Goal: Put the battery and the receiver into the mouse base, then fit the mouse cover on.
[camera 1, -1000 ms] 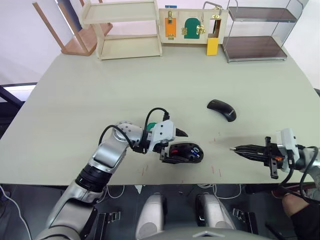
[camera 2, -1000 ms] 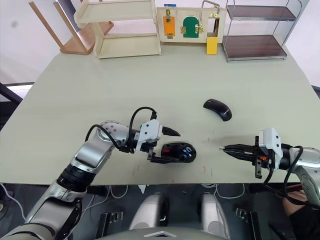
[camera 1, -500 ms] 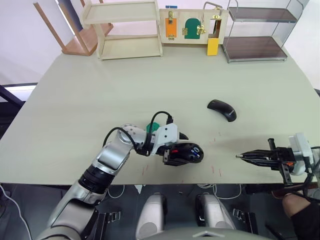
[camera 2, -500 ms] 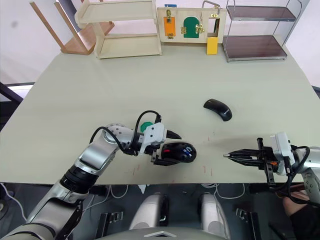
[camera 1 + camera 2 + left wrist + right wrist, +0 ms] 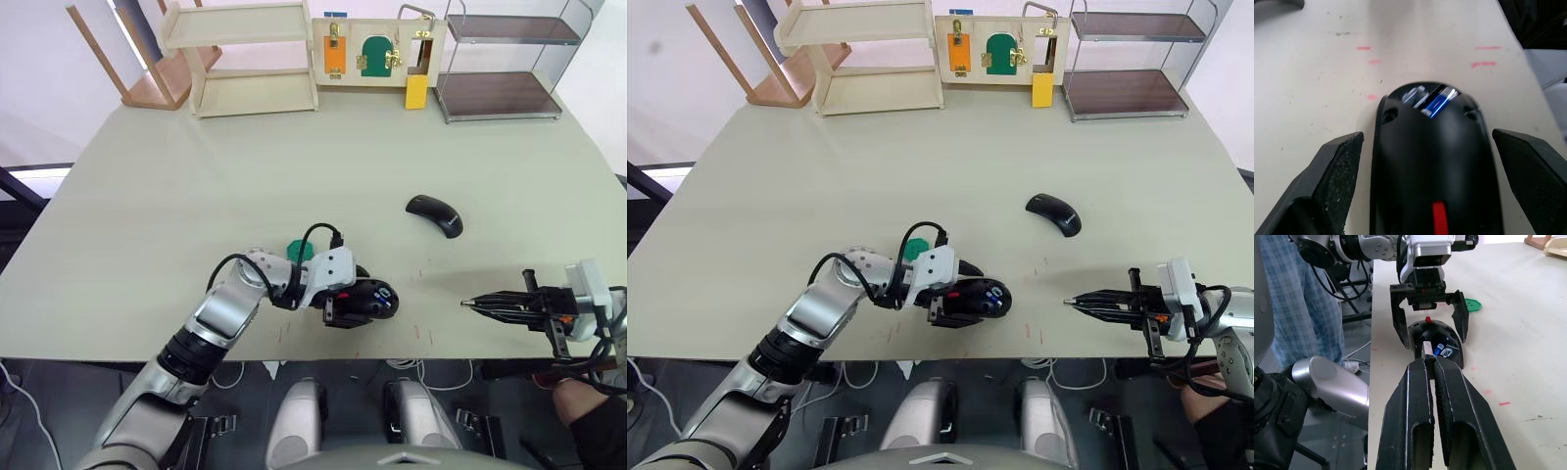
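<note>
The mouse base [image 5: 367,299] lies near the table's front edge, black with a red part on top. The blue battery [image 5: 1437,104] lies in its open compartment. My left gripper [image 5: 346,294] is open, one finger on each side of the base with a gap at both sides. My right gripper [image 5: 470,303] hovers to the right of the base, pointing at it, shut on a small pale piece at its tips, the receiver [image 5: 1427,350]. The glossy black mouse cover [image 5: 434,214] lies alone farther back on the right.
A green disc [image 5: 298,249] lies on the table just behind my left wrist. A wooden shelf [image 5: 250,54], a latch board [image 5: 377,49] and a metal rack [image 5: 505,64] line the far edge. A person in checked trousers [image 5: 1288,308] stands beyond the table edge.
My left gripper has come down a little, with its fingers still astride the mouse base. My right gripper drew back to the right a second ago and has since held still.
</note>
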